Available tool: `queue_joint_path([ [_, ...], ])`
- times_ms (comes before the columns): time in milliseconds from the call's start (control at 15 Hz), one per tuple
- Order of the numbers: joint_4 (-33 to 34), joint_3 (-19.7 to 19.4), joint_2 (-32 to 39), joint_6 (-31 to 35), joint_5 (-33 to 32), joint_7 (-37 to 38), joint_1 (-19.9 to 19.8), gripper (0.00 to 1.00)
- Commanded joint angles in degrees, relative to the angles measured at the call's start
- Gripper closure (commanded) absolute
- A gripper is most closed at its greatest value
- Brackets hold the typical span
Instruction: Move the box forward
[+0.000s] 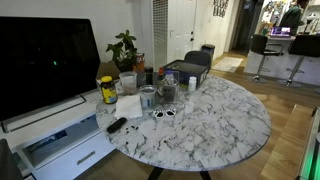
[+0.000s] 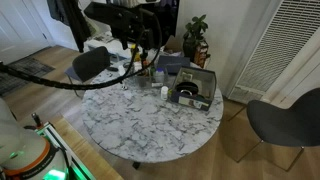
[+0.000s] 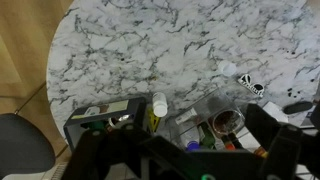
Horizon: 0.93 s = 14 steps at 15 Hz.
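The box (image 1: pixel 186 70) is wide, low and dark grey-blue. It sits at the far side of the round marble table (image 1: pixel 215 125), in front of a dark chair. In an exterior view it lies right of the clutter (image 2: pixel 200 98), with a dark round thing inside. In the wrist view it is at the lower left (image 3: pixel 95 123). My gripper (image 2: pixel 138 52) hangs above the jars and bottles, left of the box and apart from it. In the wrist view its two dark fingers are spread wide (image 3: pixel 190 160), open and empty.
A white bottle (image 3: pixel 160 103), a clear bin holding a glass jar (image 3: pixel 226 121) and small bottles stand beside the box. A yellow jar (image 1: pixel 107 90), sunglasses (image 1: pixel 163 112), a remote (image 1: pixel 117 125), a plant (image 1: pixel 125 45) and a TV (image 1: pixel 45 60) are nearby. Chairs (image 2: pixel 285 120) stand round the table.
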Motion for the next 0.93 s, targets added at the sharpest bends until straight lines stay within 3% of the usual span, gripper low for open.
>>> queue_joint_path([
  [0,0.12,0.75,0.15,-0.11,0.39,-0.32,-0.93,0.00],
  [267,0.12,0.75,0.15,-0.11,0.39,-0.32,-0.93,0.00],
  [667,4.53,-1.37,12.11,13.86,-4.73,-7.38,-2.39,0.00],
  [867,8.42,-2.31,20.91,20.71,-2.88,-13.77,-2.97,0.00],
])
